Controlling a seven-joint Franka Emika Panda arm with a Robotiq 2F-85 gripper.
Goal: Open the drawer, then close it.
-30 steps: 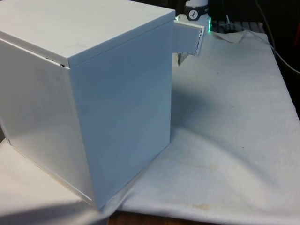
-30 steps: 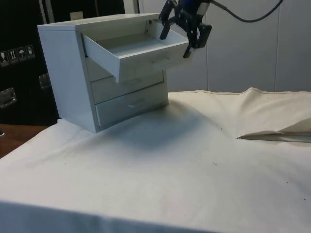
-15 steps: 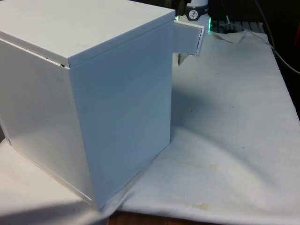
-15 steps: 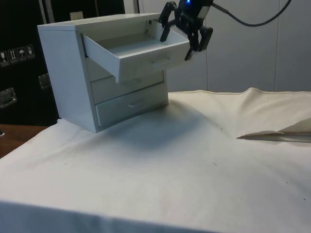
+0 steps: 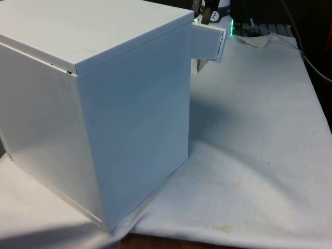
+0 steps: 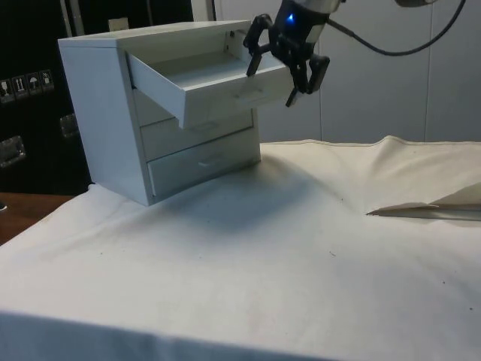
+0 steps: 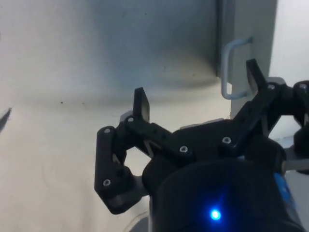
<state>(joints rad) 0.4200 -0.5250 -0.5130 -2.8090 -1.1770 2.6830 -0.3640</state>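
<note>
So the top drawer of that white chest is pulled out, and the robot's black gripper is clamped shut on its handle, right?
Not quite. The top drawer of the white chest is pulled out, but the black gripper is open, with the handle near one finger and nothing clamped. The wrist view shows it.

Soft, even light falls from above. In the front view the tall white chest of drawers [image 5: 104, 104] throws a bluish shadow over the white cloth [image 5: 259, 155] on the front view's right. In the side view a grey shadow lies beneath its open top drawer [image 6: 203, 79]. The dark cabinets [image 6: 30, 90] stay murky.
</note>
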